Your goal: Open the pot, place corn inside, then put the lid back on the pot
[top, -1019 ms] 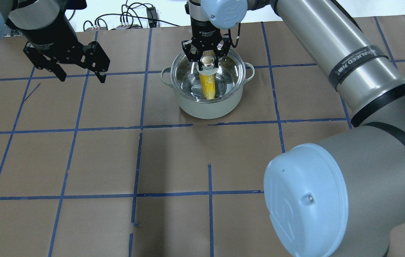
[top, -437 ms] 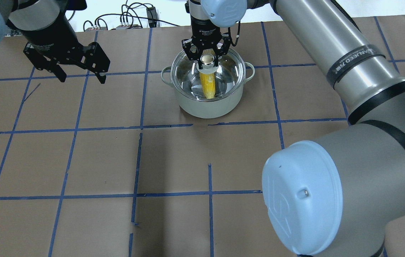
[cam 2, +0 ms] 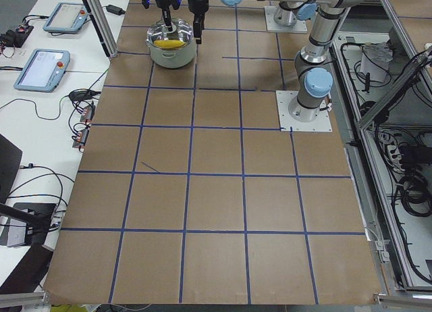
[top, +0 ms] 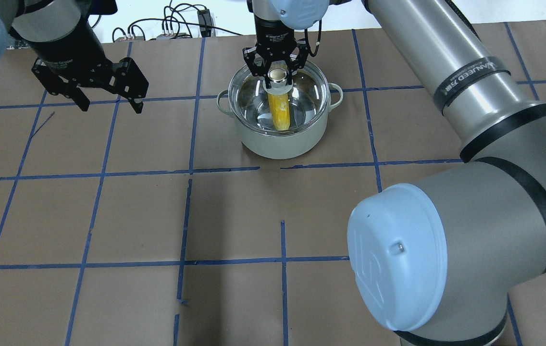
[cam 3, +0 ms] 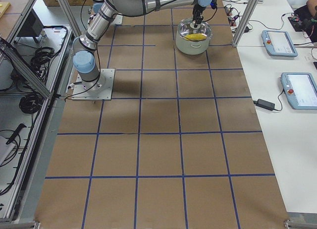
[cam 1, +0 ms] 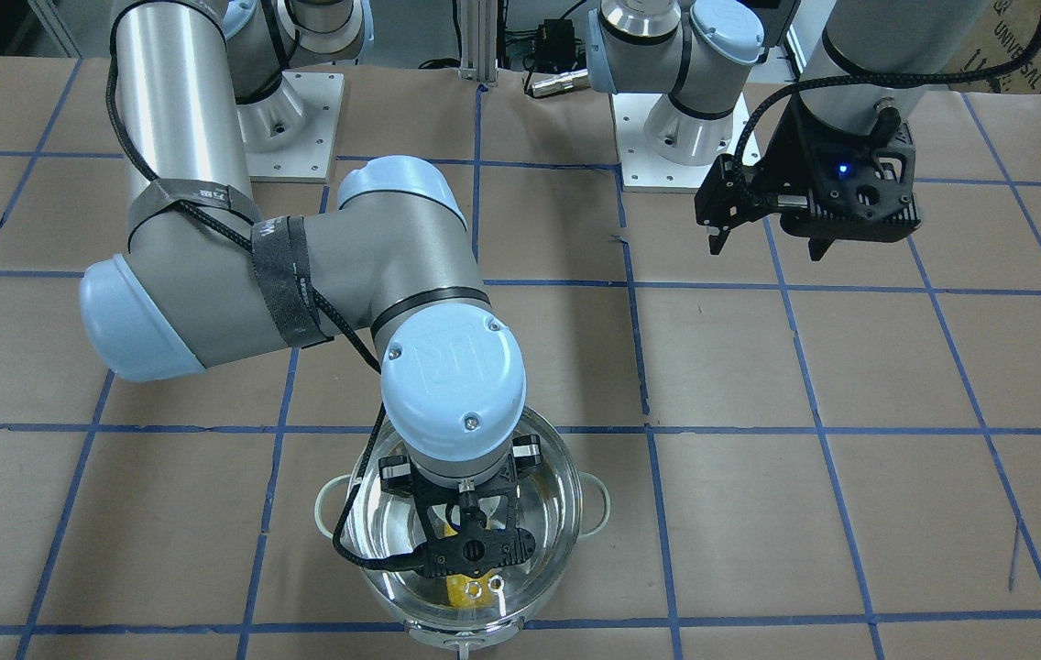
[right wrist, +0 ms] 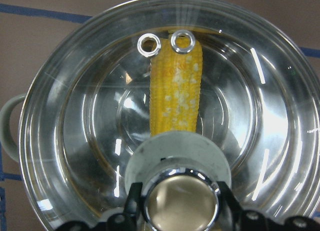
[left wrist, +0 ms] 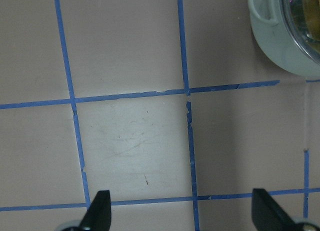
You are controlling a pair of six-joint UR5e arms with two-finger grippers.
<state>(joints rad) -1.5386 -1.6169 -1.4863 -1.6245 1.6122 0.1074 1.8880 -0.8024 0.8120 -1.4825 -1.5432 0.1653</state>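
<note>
Lid (top: 302, 93) shifted with right gripper (top: 277, 73) clamping its knob (right wrist: 180, 206); left gripper (top: 110, 106) spread; joint cap (cam 1: 452, 380) reads UR.

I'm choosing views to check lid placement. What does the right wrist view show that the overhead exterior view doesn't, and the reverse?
Only the right wrist view: the two steam-hole rings in the lid and whitish patches on the corn. Only the overhead: the left gripper, open, off to the side, and the pale outer wall of the pot. Both: the right gripper closed on the knob, with the corn under the glass.
</note>
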